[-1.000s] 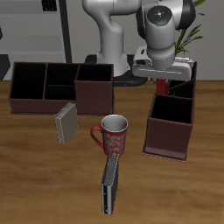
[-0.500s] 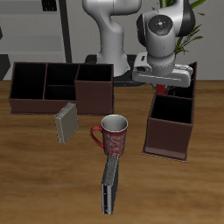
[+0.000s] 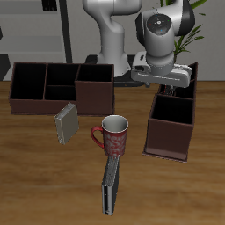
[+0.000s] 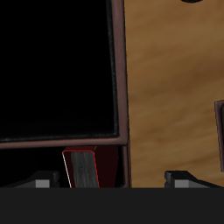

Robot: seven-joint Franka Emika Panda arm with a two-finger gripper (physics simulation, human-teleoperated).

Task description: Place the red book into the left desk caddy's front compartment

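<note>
**Red book stands inside the left desk caddy**

The left desk caddy (image 3: 171, 123) sits on the worktop (image 3: 35, 167) at about three o'clock from the mug (image 3: 114, 136). In the wrist view the red book (image 4: 81, 168) stands upright in a compartment, apparently the one behind the front compartment (image 4: 52, 66), which looks dark. The jaws of the gripper (image 3: 169, 86) are spread wide, holding nothing, on either side of the book and the caddy's side wall.
</note>
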